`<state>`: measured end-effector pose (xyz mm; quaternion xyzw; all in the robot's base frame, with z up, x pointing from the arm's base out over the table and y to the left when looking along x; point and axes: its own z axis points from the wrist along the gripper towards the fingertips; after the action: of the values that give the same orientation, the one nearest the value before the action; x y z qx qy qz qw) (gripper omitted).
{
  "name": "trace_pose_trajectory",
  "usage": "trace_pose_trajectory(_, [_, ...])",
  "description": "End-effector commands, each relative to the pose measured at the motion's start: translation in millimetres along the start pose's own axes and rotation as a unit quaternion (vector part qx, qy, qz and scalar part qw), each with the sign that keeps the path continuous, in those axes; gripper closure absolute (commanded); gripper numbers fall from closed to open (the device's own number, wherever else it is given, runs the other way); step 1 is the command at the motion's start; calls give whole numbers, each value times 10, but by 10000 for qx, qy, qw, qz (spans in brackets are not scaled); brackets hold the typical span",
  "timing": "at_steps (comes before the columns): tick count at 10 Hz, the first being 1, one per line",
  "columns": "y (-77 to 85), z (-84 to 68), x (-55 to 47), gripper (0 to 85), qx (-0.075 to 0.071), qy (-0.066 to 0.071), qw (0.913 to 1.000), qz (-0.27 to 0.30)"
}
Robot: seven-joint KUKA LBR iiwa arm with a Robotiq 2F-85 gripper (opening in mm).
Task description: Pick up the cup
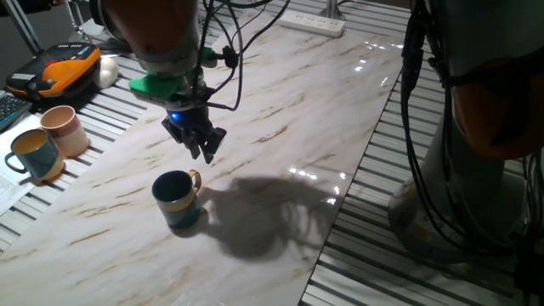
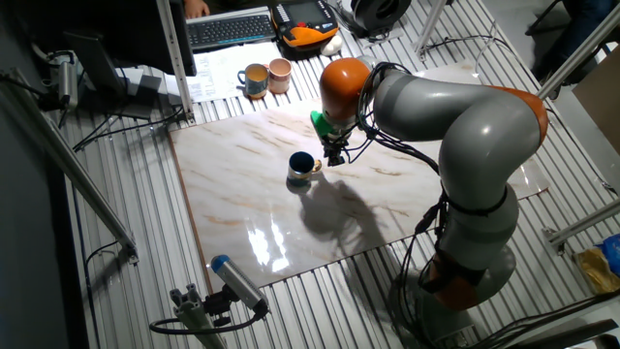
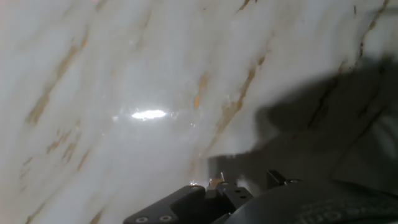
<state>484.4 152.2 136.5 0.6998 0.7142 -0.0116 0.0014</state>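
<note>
— Black gripper housing fills the bottom of the hand view, nothing but marble past it. Where's the cup?

— Not in that view. From one fixed view the gripper hangs above the slab, empty, and the cup stands upright just below and to one side of it, apart from the fingertips. The fingers look slightly spread, but I cannot tell for sure.

— How will it handle?

— Glazed ceramic, I'd judge: stiff, fairly heavy for its size, slick, and it would chip if dropped. The yellow handle points toward the gripper. I'd pinch the wall at the rim, one finger inside and one outside, away from the handle. The handle itself is narrow and could let the cup swing.

— Room?

— Plenty. Marble lies bare all round the gripper and cup. Farther out, a pink cup and a teal mug sit together off the slab's edge. The slab's near edge is some way beyond the cup, on the side away from the gripper, so a nudge shouldn't send it off.
</note>
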Motion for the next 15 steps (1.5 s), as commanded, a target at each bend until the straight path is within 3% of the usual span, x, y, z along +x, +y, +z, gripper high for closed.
trace_pose_trajectory(1, [16, 8, 11, 510, -5, 6, 10000, 0])
trace_pose_trajectory(6, [156, -39, 124, 510, 4, 9, 9999, 100])
trace_pose_trajectory(12, [253, 99, 110, 510, -12, 22, 10000, 77])
trace_pose_trajectory(15, [295, 49, 121, 510, -4, 18, 9999, 108])
